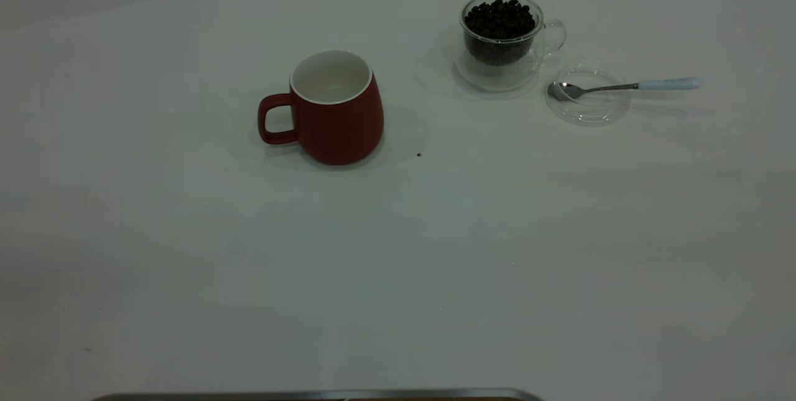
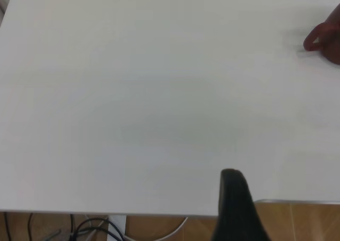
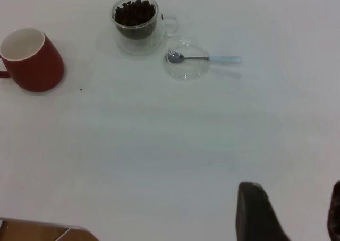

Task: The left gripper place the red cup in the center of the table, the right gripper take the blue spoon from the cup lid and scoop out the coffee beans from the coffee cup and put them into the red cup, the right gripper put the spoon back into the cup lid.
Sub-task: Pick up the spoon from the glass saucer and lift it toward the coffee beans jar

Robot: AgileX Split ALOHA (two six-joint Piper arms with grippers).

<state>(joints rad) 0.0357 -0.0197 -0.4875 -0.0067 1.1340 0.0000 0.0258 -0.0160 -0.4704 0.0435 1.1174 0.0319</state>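
Note:
The red cup (image 1: 336, 109) stands upright and empty near the middle of the table (image 1: 398, 252), handle to the left; it also shows in the left wrist view (image 2: 326, 39) and the right wrist view (image 3: 32, 60). The coffee cup (image 1: 500, 34) (image 3: 136, 18) holds the coffee beans (image 1: 500, 18) (image 3: 135, 11). To its right lies the cup lid (image 1: 587, 102) (image 3: 186, 67). The blue spoon (image 1: 622, 86) (image 3: 204, 58) rests with its bowl in the lid. My left gripper (image 2: 236, 204) is at the table's near edge, far from the red cup. My right gripper (image 3: 295, 212) is open and empty, far from the spoon.
A tiny dark speck (image 1: 418, 154) lies on the table just right of the red cup. A metal strip (image 1: 311, 396) runs along the table's front edge. Cables (image 2: 90, 230) hang below the edge in the left wrist view.

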